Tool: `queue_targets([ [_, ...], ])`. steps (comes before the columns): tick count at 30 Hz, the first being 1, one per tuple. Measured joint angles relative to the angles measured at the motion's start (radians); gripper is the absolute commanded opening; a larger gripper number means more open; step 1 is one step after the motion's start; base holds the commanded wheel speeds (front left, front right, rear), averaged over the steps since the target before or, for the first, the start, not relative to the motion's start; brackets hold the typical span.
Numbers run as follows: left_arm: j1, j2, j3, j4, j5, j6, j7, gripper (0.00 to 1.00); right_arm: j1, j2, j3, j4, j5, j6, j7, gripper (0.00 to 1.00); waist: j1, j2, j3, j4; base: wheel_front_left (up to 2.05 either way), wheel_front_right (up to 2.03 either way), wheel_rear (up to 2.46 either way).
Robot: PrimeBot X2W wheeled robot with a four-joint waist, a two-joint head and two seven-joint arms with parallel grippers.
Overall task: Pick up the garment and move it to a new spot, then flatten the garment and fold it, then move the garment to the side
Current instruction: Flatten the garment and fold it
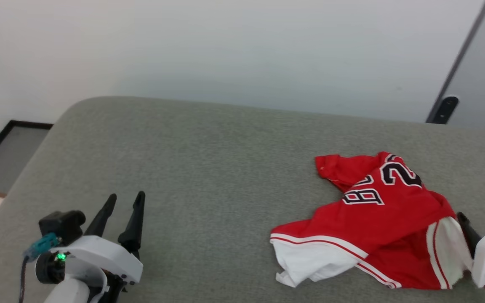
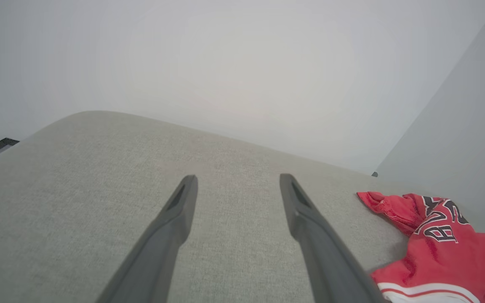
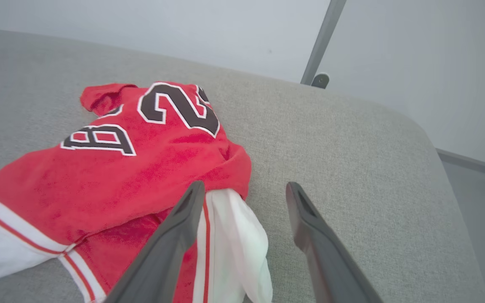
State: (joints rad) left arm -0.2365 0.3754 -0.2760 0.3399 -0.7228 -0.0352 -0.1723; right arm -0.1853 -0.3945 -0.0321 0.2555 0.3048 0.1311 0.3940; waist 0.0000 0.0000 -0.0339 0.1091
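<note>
The left hand (image 1: 126, 195) sits nearest, low on the robot's left, its two dark fingers pointing away over bare grey fabric. In the left wrist view this hand (image 2: 238, 178) has its fingers well apart with nothing between them. It is well apart from the garment (image 1: 377, 219).

The right hand (image 1: 478, 213) is at the lower right, just beside the garment's right edge. In the right wrist view its (image 3: 246, 185) fingers are spread wide and unclamped. One finger (image 3: 171, 244) overlaps a white sleeve with red trim in that view, and the other finger stands over bare fabric. Whether that first finger actually presses on the sleeve or is held above it is hard to tell.

The garment (image 3: 120, 176) lies crumpled on the right part of the grey padded surface (image 1: 192, 168), toward its near edge. Its red body is bunched, with black white-outlined letters and numbers facing up. One white sleeve sticks out at its near left. The other lies by the right hand.

A pale wall (image 1: 242, 50) rises behind the surface.
</note>
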Motion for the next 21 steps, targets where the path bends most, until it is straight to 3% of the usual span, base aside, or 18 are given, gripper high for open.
queue_targets([
  [11,0.054,0.008,0.012,-0.054,0.003,0.017,-0.042,1.00,0.140,0.105,0.049,-0.067,-0.122,0.000,-0.442,1.00,0.0000,0.0000,0.009,-0.114,0.00,0.00,0.00],
  [16,0.089,-0.008,-0.007,-0.075,0.045,0.046,-0.062,1.00,0.191,0.172,0.040,-0.044,-0.167,0.000,-0.568,1.00,0.0000,0.0000,0.013,-0.160,0.00,0.00,0.00],
  [21,0.103,-0.018,-0.047,-0.092,0.107,0.072,-0.070,1.00,0.198,0.214,0.035,-0.021,-0.198,0.000,-0.615,1.00,0.0000,0.0000,0.020,-0.191,0.00,0.00,0.00],
])
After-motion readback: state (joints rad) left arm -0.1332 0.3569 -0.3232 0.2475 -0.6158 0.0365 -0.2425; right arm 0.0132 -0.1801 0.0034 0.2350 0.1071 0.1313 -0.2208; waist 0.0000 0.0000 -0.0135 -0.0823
